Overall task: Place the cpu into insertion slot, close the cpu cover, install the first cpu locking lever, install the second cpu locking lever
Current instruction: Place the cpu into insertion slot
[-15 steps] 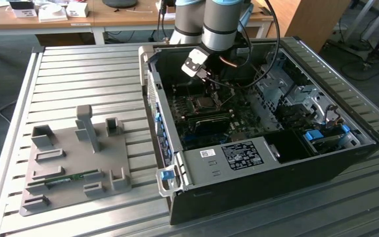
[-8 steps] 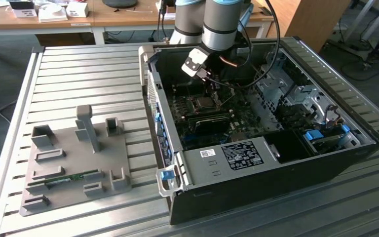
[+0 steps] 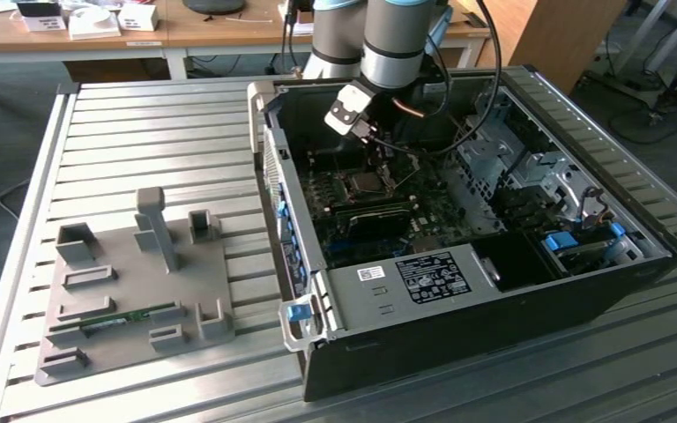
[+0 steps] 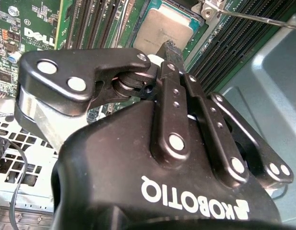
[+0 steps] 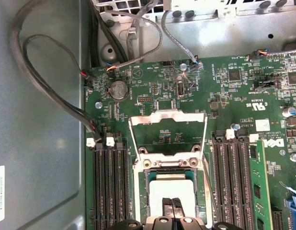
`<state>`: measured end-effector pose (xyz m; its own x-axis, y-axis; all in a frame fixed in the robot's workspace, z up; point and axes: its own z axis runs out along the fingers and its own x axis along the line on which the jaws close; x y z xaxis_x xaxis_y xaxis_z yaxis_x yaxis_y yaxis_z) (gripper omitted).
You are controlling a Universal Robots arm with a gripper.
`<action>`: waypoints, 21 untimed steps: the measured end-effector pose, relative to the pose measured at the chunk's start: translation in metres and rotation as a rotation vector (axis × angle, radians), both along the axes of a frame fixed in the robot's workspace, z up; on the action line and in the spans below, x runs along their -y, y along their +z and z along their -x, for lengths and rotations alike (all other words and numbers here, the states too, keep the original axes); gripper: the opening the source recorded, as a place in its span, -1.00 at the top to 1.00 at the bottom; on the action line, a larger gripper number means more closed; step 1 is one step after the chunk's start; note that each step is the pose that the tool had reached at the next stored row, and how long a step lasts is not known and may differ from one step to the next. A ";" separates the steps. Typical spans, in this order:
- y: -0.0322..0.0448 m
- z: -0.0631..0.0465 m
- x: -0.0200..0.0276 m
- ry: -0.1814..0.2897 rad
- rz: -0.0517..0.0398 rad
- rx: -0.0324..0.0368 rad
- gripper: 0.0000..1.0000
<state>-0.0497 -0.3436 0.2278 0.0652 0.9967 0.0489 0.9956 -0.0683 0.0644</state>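
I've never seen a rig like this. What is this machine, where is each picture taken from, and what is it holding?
It is a robot arm with a two-fingered gripper, reaching into an open computer case that lies on a slatted metal table. The exterior view comes from a camera off the arm. Both wrist views come from cameras riding on the arm, facing the green motherboard. Beside the case sits a grey fixture tray carrying a memory stick. The gripper's fingers are together and seem to hold nothing. Their tips are at the cpu, which lies in the insertion slot. The cpu cover is open.
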 end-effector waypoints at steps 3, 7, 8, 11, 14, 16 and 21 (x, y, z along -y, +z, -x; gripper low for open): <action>0.0007 0.000 -0.0001 0.000 -0.0003 0.0002 0.79; 0.0009 0.000 0.0000 0.000 -0.0001 0.0001 0.79; 0.0010 0.000 0.0000 0.000 -0.0001 0.0001 0.79; 0.0020 0.000 0.0000 0.000 0.0000 0.0000 0.79; 0.0026 0.000 0.0000 0.000 -0.0003 0.0002 0.79; 0.0031 0.000 0.0000 0.000 -0.0002 0.0001 0.79; 0.0038 0.000 0.0000 0.000 -0.0003 0.0003 0.79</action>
<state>-0.0496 -0.3436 0.2315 0.0652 0.9967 0.0493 0.9956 -0.0683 0.0646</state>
